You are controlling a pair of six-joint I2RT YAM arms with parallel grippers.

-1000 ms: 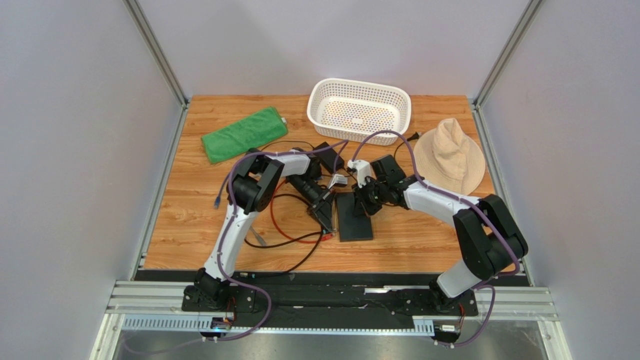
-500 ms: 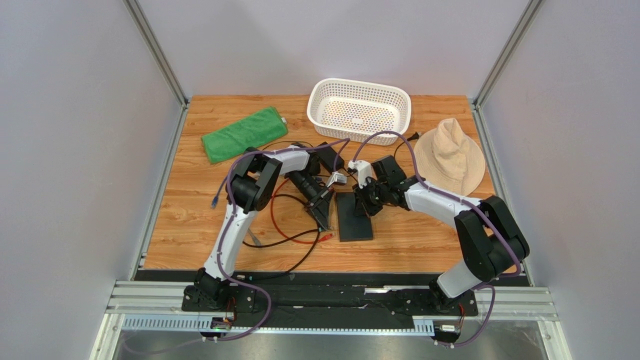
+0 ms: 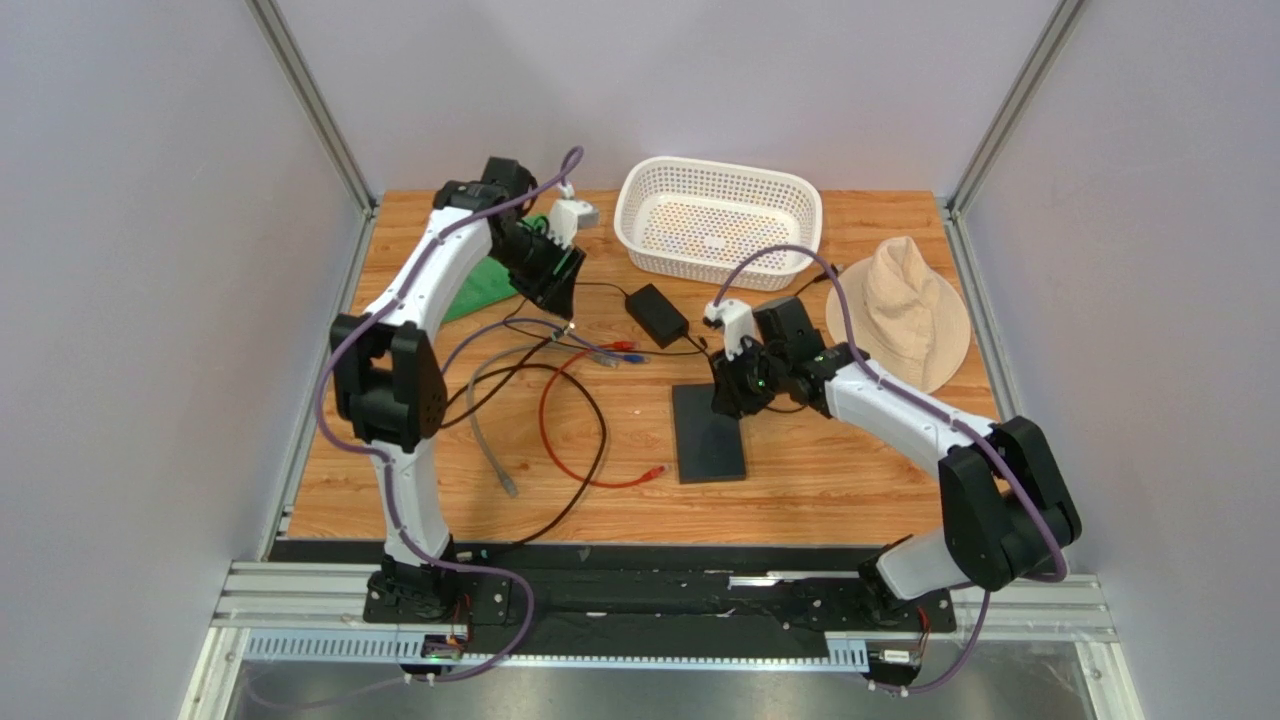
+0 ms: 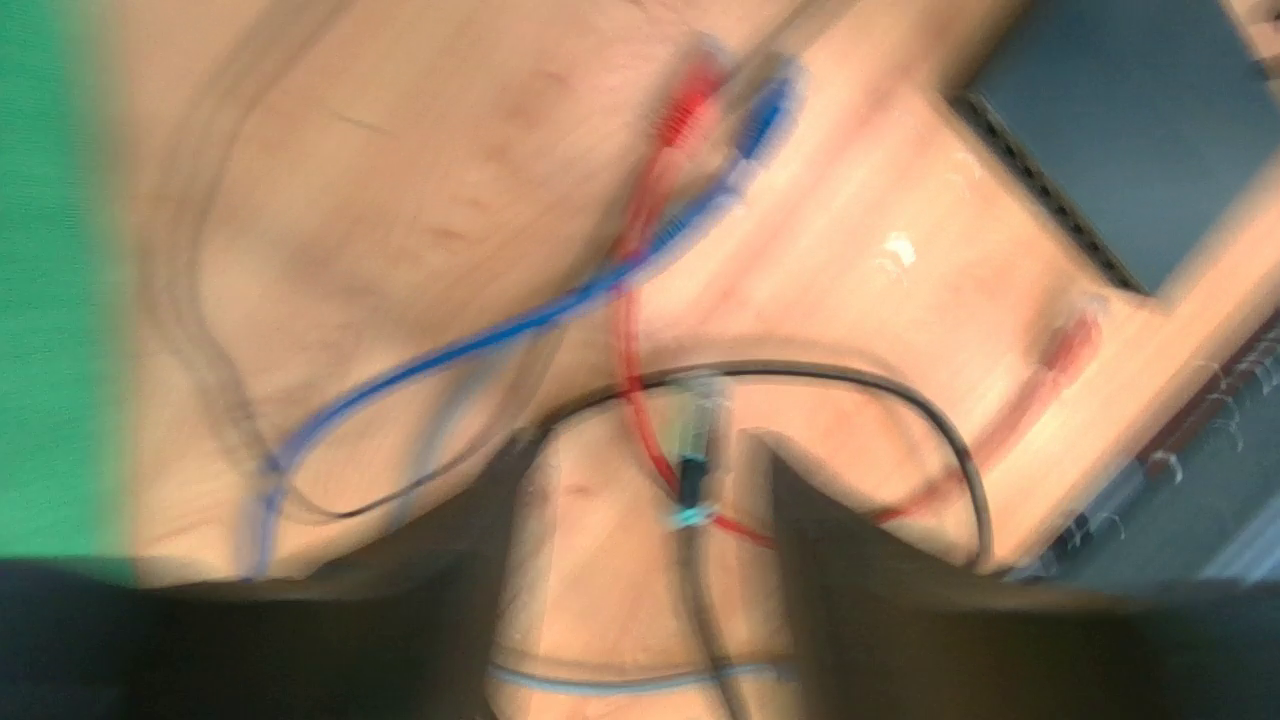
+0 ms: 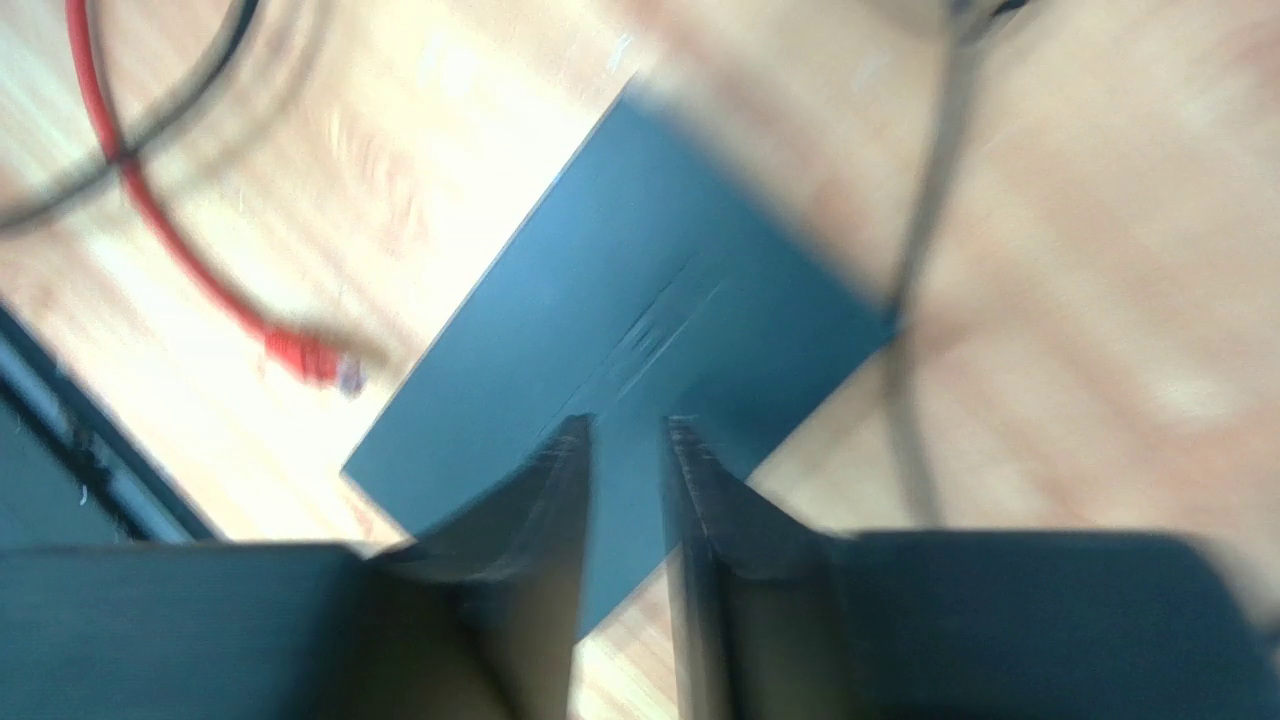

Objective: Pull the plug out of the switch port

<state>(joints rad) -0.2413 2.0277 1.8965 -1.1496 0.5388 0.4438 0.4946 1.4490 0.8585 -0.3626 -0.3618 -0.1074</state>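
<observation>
The switch is a flat black slab lying mid-table, and it also shows in the right wrist view. A red plug on a red cable lies on the wood just off the switch's left edge, apart from it. My right gripper hovers over the switch's far end, its jaws a narrow gap apart with nothing between them. My left gripper is raised at the back left, open wide and empty, with loose cables below it.
Red, blue, grey and black cables sprawl left of the switch. A black power brick sits behind them. A green cloth lies partly under the left arm. A white basket stands at the back and a beige hat at the right.
The left arm swung from the switch's left edge to the back left and its gripper opened. The cables spread out to the left. The right gripper's jaws parted slightly.
</observation>
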